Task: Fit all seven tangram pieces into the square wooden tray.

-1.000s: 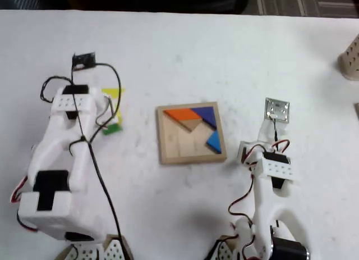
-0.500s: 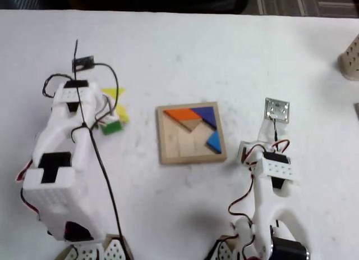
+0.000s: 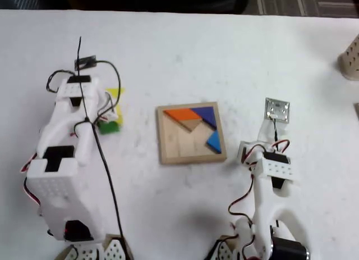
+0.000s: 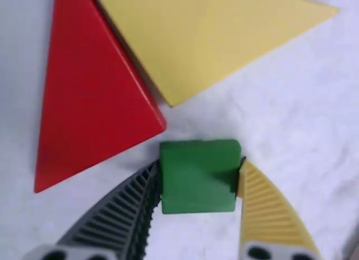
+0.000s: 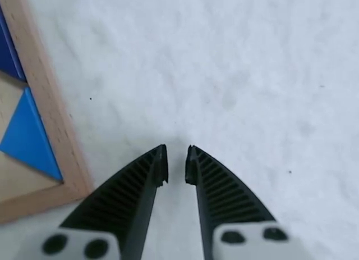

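Your left gripper (image 4: 199,171) clamps the green square tangram piece (image 4: 196,156), left of the square wooden tray (image 3: 190,158). Your right gripper (image 5: 175,162), jaws almost touching, sits just right of the tray.

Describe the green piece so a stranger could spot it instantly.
From the wooden tray mid-table, look toward the left arm. The green square sits in the left gripper, beside a red triangle and a yellow triangle; it alone is four-sided.

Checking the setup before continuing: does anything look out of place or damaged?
Nothing damaged. The tray sits slightly askew, and the green square, held by the left tool, lies outside it beside the red triangle and yellow triangle.
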Robot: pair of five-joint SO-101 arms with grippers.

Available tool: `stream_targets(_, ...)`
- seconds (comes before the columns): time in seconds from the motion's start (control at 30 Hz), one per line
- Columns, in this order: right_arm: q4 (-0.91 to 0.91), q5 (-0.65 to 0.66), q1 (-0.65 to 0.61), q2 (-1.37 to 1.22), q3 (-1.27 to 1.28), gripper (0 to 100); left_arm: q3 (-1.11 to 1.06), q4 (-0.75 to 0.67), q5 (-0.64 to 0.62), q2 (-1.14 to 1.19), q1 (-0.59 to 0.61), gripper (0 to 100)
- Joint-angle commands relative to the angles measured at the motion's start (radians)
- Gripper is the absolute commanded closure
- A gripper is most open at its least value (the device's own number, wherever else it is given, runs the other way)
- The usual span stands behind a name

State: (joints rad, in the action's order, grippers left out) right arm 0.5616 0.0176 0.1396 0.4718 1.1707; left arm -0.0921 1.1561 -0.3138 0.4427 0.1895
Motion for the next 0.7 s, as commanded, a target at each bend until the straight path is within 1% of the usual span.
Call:
stream_targets(0.0,-0.021,0.011,-0.008,0.031,-0.005,93.7,0.037,0.021,-0.003,-0.007,-0.005,86)
stream_targets(0.17,-0.021,0.011,-0.008,0.031,-0.005,93.6,0.104,0.124,0.017,-0.007,-0.012,93)
stream_targets(0.3,-0.021,0.011,-0.008,0.031,-0.005,93.6,0.175,0.206,0.048,-0.007,-0.019,93)
stream_targets(0.5,-0.021,0.011,-0.008,0.031,-0.005,93.6,0.176,0.213,0.054,-0.007,-0.059,93)
stream_targets(0.67,-0.021,0.011,-0.008,0.031,-0.005,93.6,0.195,0.256,0.054,-0.018,-0.097,93)
